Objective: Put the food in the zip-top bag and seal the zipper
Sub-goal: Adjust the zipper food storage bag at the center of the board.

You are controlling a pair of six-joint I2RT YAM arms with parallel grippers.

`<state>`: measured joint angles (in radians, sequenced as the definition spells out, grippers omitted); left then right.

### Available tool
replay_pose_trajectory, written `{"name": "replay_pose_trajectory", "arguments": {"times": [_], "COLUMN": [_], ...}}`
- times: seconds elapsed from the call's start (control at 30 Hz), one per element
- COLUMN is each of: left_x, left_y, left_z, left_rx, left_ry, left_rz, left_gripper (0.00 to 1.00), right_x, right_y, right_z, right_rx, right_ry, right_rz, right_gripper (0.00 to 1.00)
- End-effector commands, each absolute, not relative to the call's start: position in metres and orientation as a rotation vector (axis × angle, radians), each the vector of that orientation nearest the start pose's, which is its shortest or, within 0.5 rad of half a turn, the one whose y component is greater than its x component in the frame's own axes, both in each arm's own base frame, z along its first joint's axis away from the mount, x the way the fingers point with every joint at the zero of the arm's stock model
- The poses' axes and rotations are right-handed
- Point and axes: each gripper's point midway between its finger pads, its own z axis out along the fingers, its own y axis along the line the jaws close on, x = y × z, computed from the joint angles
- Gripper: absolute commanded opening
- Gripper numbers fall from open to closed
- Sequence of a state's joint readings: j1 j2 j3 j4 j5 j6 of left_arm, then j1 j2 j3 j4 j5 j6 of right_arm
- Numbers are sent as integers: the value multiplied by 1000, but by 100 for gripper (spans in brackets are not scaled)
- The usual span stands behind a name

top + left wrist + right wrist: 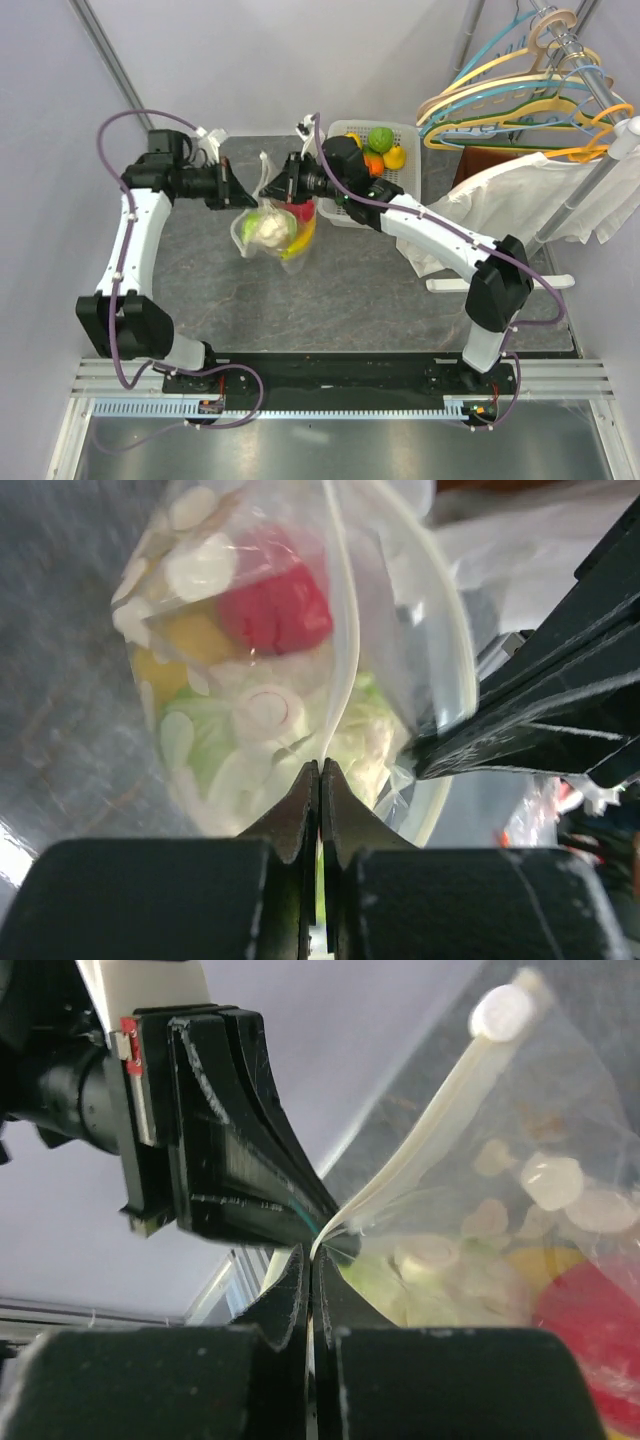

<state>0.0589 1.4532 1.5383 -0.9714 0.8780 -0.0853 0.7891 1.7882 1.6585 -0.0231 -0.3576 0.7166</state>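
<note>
The clear dotted zip-top bag [268, 230] hangs above the table between both grippers. It holds a pale cauliflower piece [270, 228], a red piece [300, 211], a yellow banana [303, 240] and something green. My left gripper [238, 192] is shut on the bag's top edge [320, 768]. My right gripper [276, 186] is shut on the zipper strip [430, 1130] right beside it. The white slider tab [500, 1010] sits at the strip's far end. The red piece [275, 615] and a yellow piece [195, 640] show through the plastic.
A white slotted basket [347, 130] at the back holds green [380, 137], yellow [396, 157] and orange [373, 164] toy fruits. A rack of coloured hangers [530, 90] and a white cloth garment [540, 200] stand at the right. Grey walls close the back.
</note>
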Motion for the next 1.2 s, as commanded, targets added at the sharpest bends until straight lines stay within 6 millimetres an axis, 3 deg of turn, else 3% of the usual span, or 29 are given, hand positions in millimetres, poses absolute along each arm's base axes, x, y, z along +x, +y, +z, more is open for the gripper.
{"name": "replay_pose_trajectory", "arguments": {"times": [0.0, 0.07, 0.1, 0.2, 0.23, 0.3, 0.47, 0.57, 0.67, 0.8, 0.93, 0.97, 1.17], "left_x": [311, 317, 319, 330, 334, 334, 331, 328, 323, 307, 280, 276, 257], "left_y": [-119, -116, -116, -115, -117, -120, -117, -118, -116, -116, -108, -107, -100], "left_z": [230, 234, 239, 272, 295, 309, 274, 262, 253, 240, 224, 223, 211], "left_rx": [206, 220, 225, 257, 287, 304, 344, 367, 363, 388, 457, 472, 446], "left_ry": [2468, 2456, 2442, 2369, 2309, 2272, 2378, 2399, 2423, 2453, 2488, 2487, 2531], "left_rz": [-1038, -998, -987, -963, -955, -965, -941, -957, -958, -965, -903, -895, -840], "left_gripper": [2, 2, 2, 2, 2, 2, 6, 16, 30, 63, 67, 82, 82], "right_x": [317, 314, 313, 320, 326, 332, 322, 321, 323, 324, 327, 326, 329], "right_y": [454, 453, 453, 448, 444, 438, 431, 430, 431, 430, 426, 425, 424], "right_z": [282, 298, 317, 346, 350, 352, 309, 300, 298, 290, 281, 282, 288], "right_rx": [-328, -341, -353, -356, -344, -327, -278, -256, -255, -250, -232, -230, -228], "right_ry": [2021, 1979, 1932, 1865, 1857, 1858, 1978, 1982, 1982, 2001, 2023, 2022, 2004], "right_rz": [1409, 1432, 1449, 1443, 1436, 1419, 1434, 1445, 1449, 1440, 1427, 1429, 1425], "right_gripper": [0, 0, 0, 0, 0, 0, 0, 0, 0, 0, 0, 0, 0]}}
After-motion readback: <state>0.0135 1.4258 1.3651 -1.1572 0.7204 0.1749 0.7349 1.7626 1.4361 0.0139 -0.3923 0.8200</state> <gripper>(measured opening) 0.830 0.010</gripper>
